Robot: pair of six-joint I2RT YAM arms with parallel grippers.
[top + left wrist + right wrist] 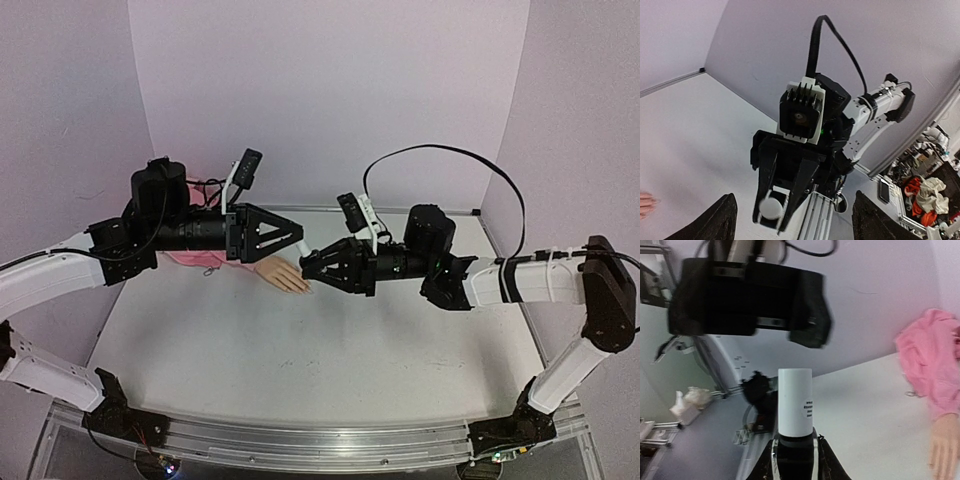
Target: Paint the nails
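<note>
Right end effector point(795, 452) clamps white bottle point(795, 402), aimed at my wide-open, empty left end effector point(298, 238), likely for uncapping, near mannequin hand point(283, 275) at frame centre.

The left arm point(60, 275) reaches level over the mannequin hand point(283, 277). Its left gripper point(296, 237) hangs just above that hand's wrist with the fingers spread wide. The right arm point(530, 280) stretches in from the opposite side. The right gripper point(308, 264) sits just beside the mannequin hand's fingertips, clamped on a white bottle point(795, 402). The two grippers face each other, near but apart.
</note>
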